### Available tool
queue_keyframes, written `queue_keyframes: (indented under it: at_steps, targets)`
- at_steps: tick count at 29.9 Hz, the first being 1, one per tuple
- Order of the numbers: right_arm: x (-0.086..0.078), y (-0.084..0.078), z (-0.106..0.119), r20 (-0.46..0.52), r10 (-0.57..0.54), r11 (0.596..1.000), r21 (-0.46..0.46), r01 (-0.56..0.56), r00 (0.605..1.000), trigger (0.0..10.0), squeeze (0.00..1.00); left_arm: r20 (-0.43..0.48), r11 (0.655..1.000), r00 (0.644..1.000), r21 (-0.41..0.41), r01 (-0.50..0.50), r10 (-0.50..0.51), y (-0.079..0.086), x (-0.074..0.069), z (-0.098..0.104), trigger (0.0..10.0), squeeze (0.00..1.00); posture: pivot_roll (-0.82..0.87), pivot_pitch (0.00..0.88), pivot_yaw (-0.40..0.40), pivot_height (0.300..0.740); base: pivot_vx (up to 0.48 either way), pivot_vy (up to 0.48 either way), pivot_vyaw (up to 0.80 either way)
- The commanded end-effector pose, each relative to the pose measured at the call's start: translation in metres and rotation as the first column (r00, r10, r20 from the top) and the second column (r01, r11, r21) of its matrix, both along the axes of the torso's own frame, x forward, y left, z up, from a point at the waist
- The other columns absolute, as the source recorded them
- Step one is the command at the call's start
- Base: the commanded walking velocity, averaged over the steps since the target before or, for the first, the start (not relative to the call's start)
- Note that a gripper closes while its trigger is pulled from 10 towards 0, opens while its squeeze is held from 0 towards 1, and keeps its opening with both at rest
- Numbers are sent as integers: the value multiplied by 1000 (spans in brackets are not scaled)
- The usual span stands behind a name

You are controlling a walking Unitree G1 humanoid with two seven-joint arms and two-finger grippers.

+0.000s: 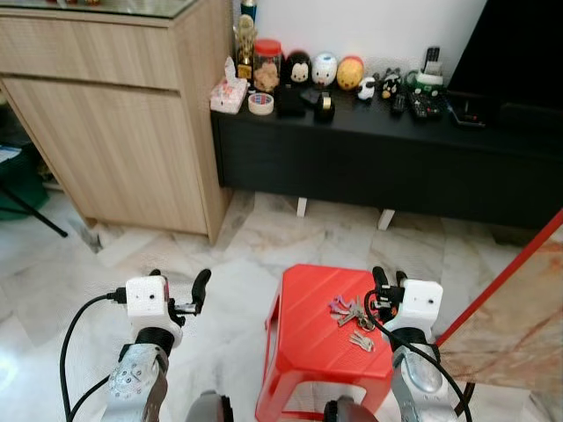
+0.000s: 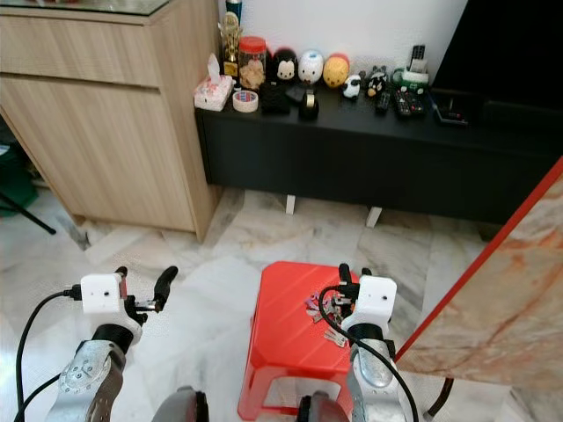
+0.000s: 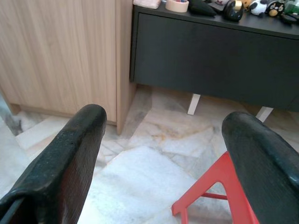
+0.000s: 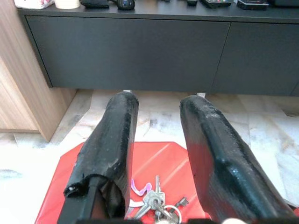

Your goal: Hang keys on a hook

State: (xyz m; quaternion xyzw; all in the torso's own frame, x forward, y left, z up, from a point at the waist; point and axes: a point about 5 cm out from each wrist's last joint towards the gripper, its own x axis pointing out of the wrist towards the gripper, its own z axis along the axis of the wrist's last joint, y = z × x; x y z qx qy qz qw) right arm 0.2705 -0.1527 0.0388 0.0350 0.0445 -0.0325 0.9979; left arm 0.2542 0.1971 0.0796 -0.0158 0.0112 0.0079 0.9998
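Keys [image 1: 352, 316] lie on the red stool [image 1: 308, 338]. My right gripper [image 1: 388, 280] hovers just beside them, fingers spread. My left gripper [image 1: 179, 281] is spread too.

A home living room: marble floor [image 1: 176, 264], wooden cabinet [image 1: 114, 132], low black console [image 1: 378, 158] lined with figurines [image 1: 324, 69].

No legible text, labels, brands or numbers were recorded.

The tissue box [image 1: 229, 92] and the red-lidded jar [image 1: 266, 65] at the upper middle of the frame, on the black cabinet [image 1: 387, 158], bore patterns too small and blurred to read; the remote controls [image 1: 426, 104] toward the upper right showed buttons only, none legible; the keys [image 4: 156, 205] on the red stool [image 1: 308, 334] carried no readable stamp.
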Motion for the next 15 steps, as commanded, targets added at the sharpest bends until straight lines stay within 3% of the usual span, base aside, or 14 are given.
queue_keyframes:
  at_steps: [1, 11, 15]
  targets:
    - [2, -2, -3, -32, -2, 1000, 0, 2, 999, 10000, 0, -13, 1000, 1000, 13, 15, -15, -6, 2, -1, 10000, 0, 68, 65, -67, 642, 0, 0, 0]
    - [1, 0, -3, -25, 13, 1000, 11, -13, 1000, 10000, 0, -14, 1000, 1000, 12, 19, -19, -7, 3, -1, 10000, 0, 71, 65, -67, 622, 0, 0, 0]
    - [2, 0, -12, -96, 8, 1000, 17, -7, 995, 10000, 0, -16, 1000, 1000, 14, 22, -22, -7, 3, -1, 10000, 0, 74, 66, -65, 622, 0, 0, 0]
